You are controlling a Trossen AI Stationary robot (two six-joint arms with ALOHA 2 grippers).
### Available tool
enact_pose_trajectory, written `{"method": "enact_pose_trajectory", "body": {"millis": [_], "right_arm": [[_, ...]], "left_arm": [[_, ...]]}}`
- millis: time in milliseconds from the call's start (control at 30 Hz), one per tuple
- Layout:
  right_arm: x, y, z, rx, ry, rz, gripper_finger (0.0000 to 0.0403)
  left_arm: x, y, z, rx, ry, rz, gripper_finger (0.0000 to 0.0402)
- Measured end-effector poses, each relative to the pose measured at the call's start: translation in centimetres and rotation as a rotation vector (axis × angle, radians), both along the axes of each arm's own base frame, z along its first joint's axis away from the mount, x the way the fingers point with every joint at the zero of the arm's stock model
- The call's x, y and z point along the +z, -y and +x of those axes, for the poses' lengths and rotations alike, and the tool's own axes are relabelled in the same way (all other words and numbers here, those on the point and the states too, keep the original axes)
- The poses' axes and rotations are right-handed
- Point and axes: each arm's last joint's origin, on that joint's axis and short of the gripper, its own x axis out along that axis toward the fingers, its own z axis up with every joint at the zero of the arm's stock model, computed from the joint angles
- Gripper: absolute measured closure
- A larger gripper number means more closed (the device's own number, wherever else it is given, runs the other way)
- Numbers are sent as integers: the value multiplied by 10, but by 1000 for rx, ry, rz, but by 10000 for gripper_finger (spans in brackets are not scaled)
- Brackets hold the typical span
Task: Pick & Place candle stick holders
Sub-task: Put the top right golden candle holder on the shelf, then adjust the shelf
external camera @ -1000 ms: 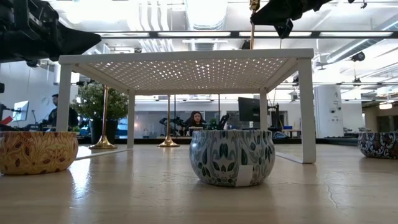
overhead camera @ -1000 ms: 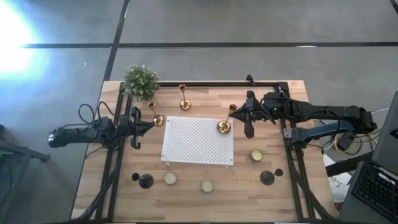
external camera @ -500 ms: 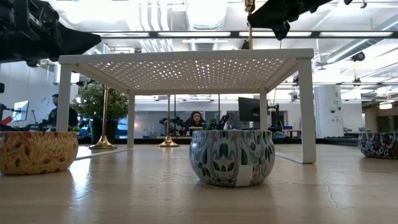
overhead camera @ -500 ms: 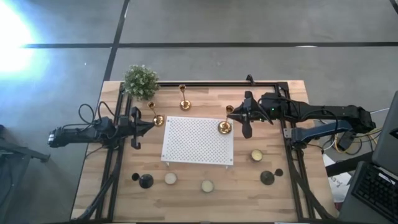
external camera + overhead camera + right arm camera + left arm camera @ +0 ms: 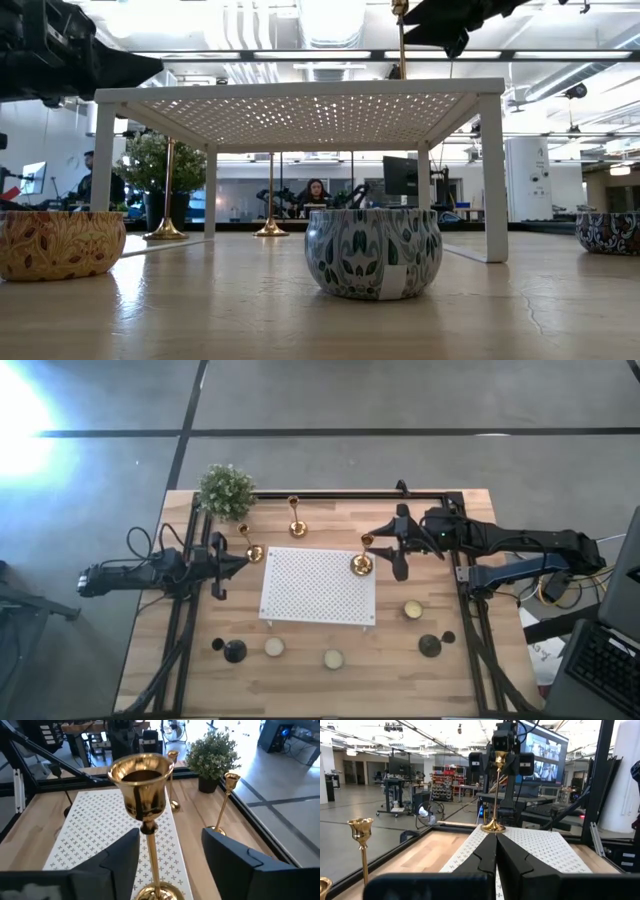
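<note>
Now R gripper (image 5: 170, 855) is spreading its fingers, letting go of brass holder (image 5: 360, 563), left standing on white rack (image 5: 318, 585) corner; placement looks done. L gripper (image 5: 240, 560) is waiting pressed shut beside rack.

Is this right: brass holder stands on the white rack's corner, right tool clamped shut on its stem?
Not quite. The brass holder does stand on the white rack corner, but the right tool is open: in the right wrist view its fingers sit on either side of the stem with clear gaps, not clamping it.
</note>
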Motion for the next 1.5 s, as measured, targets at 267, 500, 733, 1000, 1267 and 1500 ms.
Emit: {"method": "enact_pose_trajectory", "body": {"millis": [267, 500, 733, 1000, 1267, 1500], "right_arm": [[1, -1, -20, -55, -73, -22, 184], [7, -3, -62, -187, -110, 26, 182], [13, -6, -92, -241, -83, 59, 181], [18, -7, -103, -265, -35, 50, 184], [17, -6, -102, -265, -40, 46, 193], [17, -6, -102, -263, -45, 44, 203]], "left_arm": [[-3, 0, -1, -4, -116, -54, 390], [1, 0, -13, 25, -345, -218, 390], [-5, 4, -10, -104, -464, -314, 390], [-18, 7, 3, -183, -654, -375, 396], [-15, 7, 21, -163, -778, -385, 398], [8, 10, 40, -208, -768, -315, 400]]}}
